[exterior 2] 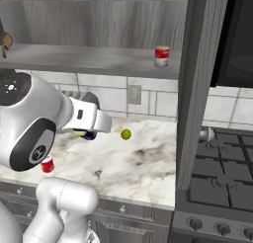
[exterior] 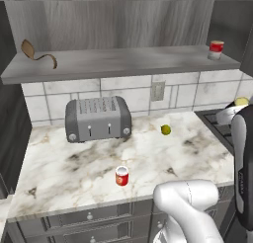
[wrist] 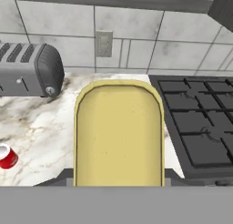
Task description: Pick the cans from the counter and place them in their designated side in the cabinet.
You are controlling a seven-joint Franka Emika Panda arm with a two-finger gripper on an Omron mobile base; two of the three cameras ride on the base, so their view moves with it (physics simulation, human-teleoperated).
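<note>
The blue can (wrist: 118, 134) is clamped in the gripper (exterior 2: 85, 134) above the counter (exterior: 74, 168); 1 red can (exterior: 122, 176) is left near its front edge.

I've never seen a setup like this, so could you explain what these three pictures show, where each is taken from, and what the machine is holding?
This is a simulated kitchen with a white robot arm on a driving base. Two pictures come from cameras behind the arm, to its left and right; the third looks along its hand. On the white marble counter stand a grey toaster, a small red can with a white lid and a yellow-green ball. Another red can with a white band sits on the grey wooden cabinet shelf. The gripper is shut on a dark blue can with a yellow top, held above the counter.
</note>
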